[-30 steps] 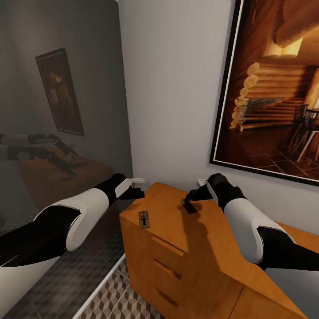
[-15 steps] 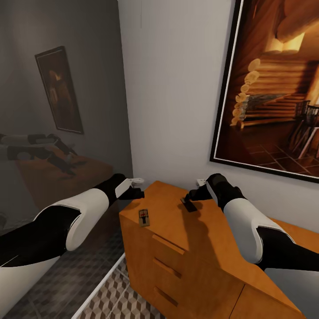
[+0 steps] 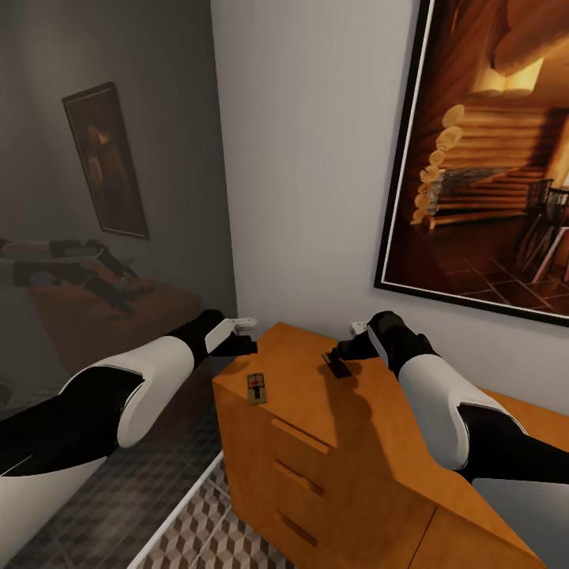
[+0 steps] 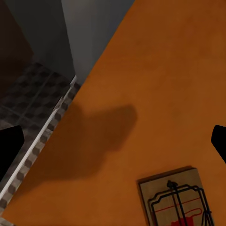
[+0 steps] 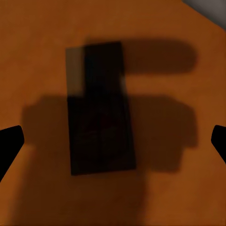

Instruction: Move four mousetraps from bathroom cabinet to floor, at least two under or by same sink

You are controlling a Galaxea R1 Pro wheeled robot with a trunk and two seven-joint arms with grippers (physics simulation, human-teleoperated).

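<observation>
On top of the cabinet [image 3: 348, 427], two mousetraps are lying well apart: one [image 3: 258, 390] near the corner, another [image 3: 337, 367] right under the right pincer [image 3: 344, 349], whose jaws are standing wide open either side of it in the wrist view. The left pincer [image 3: 241, 344] is hovering open too, off the cabinet's edge. Neither trap is on the bathroom floor [image 3: 213, 529] yet, so by my reckoning nearly everything is left to do.
</observation>
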